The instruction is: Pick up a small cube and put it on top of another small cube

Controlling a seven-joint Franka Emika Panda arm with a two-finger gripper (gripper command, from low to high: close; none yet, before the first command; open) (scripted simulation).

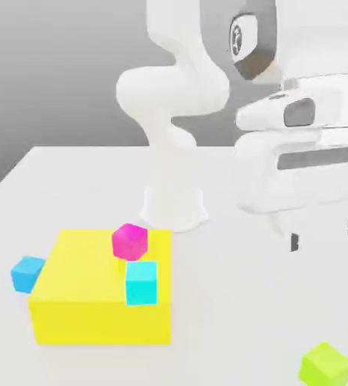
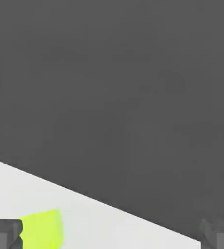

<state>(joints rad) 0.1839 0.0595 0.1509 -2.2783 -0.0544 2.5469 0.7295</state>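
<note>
The small lime-green matte cube (image 1: pixel 324 366) sits flat on the white worktop (image 1: pixel 229 301). It has no long side, since all its sides look the same. It is turned a bit, so one corner points toward the exterior view's camera. The big yellow block (image 1: pixel 101 301) is the landmark: the green cube lies well apart from it, toward the exterior view's right and nearer the camera.

The white robot hand (image 1: pixel 324 235) hangs above the worktop, higher than the green cube, farther from the camera, and not touching it. Its two dark fingers (image 2: pixel 4 233) are wide apart and hold nothing. In the hand view the green cube (image 2: pixel 42 228) shows just beside one finger.

A magenta cube (image 1: pixel 130 241) and a cyan cube (image 1: pixel 141 283) rest on the yellow block. Another cyan cube (image 1: pixel 27 273) sits on the worktop just beside the block, on the exterior view's left.
</note>
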